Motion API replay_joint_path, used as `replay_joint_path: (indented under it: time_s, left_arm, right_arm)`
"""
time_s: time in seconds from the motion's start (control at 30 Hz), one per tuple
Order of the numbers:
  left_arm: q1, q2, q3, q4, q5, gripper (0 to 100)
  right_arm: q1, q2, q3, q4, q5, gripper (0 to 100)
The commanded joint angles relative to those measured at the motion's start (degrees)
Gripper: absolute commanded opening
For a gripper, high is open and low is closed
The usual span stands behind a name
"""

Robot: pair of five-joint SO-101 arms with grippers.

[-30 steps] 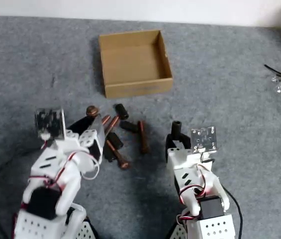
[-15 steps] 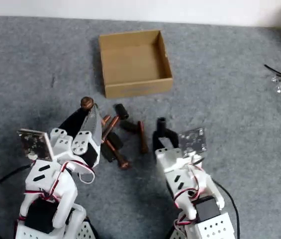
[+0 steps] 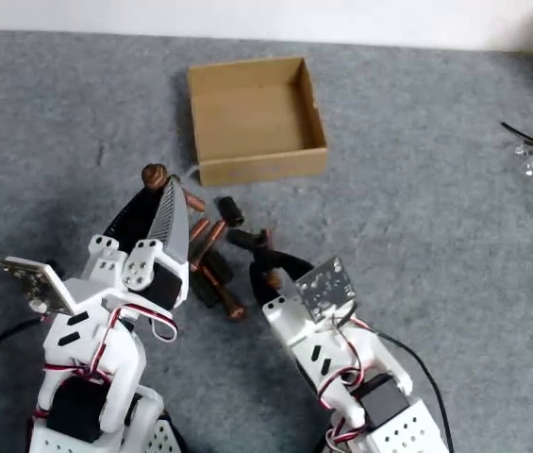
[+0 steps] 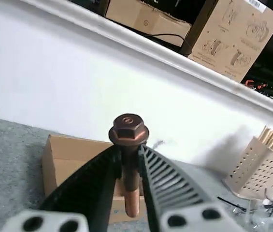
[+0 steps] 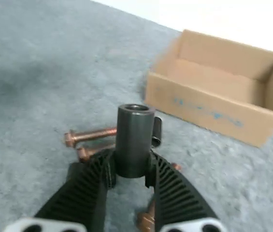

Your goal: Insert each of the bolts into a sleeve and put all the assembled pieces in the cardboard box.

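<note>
The left gripper [image 3: 158, 195] [image 4: 129, 155] sits at the left edge of the part pile, its jaws clenched on the shank of one bolt [image 3: 154, 176] [image 4: 129, 140]. The bolt stands upright between the jaws, with the hex head above the tips and the shank running down between them. In the high view the bolt head lies near the front left corner of the box [image 3: 261, 168] [image 4: 66, 159] and is apart from it. The right gripper [image 3: 258, 260] [image 5: 131, 169] sits at the right edge of the pile, its jaws grasping one black sleeve [image 5: 134, 140]. The sleeve is held by its lower half, with the open bore facing up. The box rests on the grey tabletop [image 3: 417, 189] beyond the pile, open side up [image 5: 208, 113]. Between the two grippers, the loose bolts [image 3: 211, 241] [image 5: 90, 136] lie flat on the tabletop, some crossing or touching one another. A loose sleeve [image 3: 229, 209] [image 5: 156, 131] lies at the box side of the pile, apart from the box. The held bolt and the held sleeve are apart.
</note>
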Motion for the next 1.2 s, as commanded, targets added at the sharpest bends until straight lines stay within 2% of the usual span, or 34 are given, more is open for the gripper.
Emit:
replay_joint_path:
  time_s: [0.0, 0.07, 0.23, 0.47, 0.63, 1.17]
  left_arm:
    - [2.0, -0.3, -1.6, -1.4, 1.6, 1]
    - [5.2, -0.4, -2.2, 0.1, 1.4, 1]
    - [11.6, -0.4, -3.3, 5.3, 1.2, 1]
    - [11.8, -0.3, -2.8, 5.7, 1.2, 1]
    - [11.8, -0.4, -1.9, 9.1, 1.2, 1]
    - [12.3, -0.3, -0.2, 10.2, 1.2, 1]
  right_arm:
    - [-3.3, -1.0, -1.7, -2.8, 4.6, 0.3]
    - [-4.0, -1.0, -1.4, -2.8, 7.0, 0.3]
    - [-3.9, -1.0, -1.4, -2.9, 7.4, 0.3]
    - [-3.9, -1.0, -1.3, -2.7, 7.5, 0.3]
    - [-3.6, -1.0, -1.3, -2.7, 7.6, 0.3]
    - [-3.6, -1.0, -1.2, -2.6, 7.6, 0.3]
